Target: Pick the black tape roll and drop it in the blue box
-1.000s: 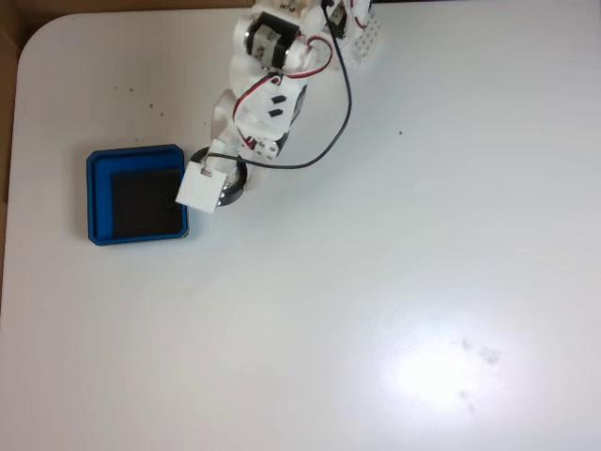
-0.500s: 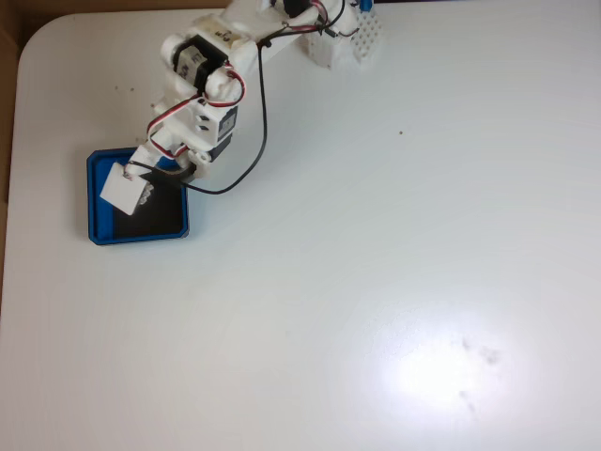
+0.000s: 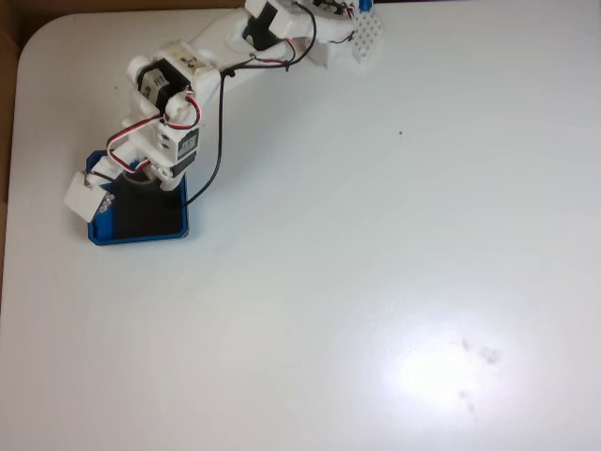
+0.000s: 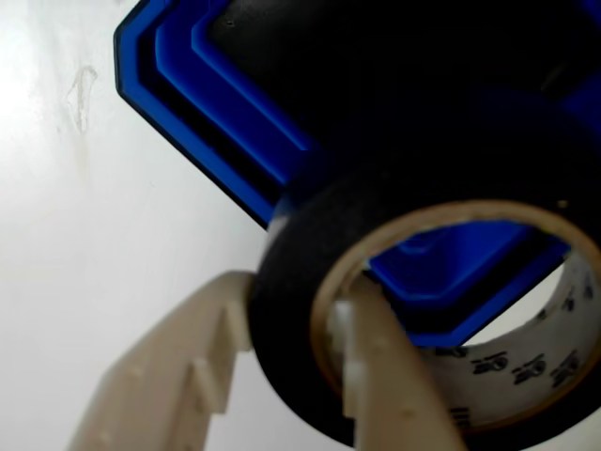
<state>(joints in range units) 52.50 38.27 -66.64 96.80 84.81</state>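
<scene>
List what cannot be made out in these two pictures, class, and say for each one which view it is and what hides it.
- Fixed view: the black tape roll is partly hidden beneath the arm and its white camera block.
- Fixed view: the hand's fingers are covered by the same parts.
- Wrist view: the blue box is cut off by the top and right edges and partly blocked by the black tape roll.
- Wrist view: the small print on the roll's pale core is too blurred to read.

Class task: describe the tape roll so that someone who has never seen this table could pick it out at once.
Start at the white table and find the blue box near its left edge in the fixed view. The pincer hangs over that box, one finger through the tape roll. It is a black ring with a pale printed core.
</scene>
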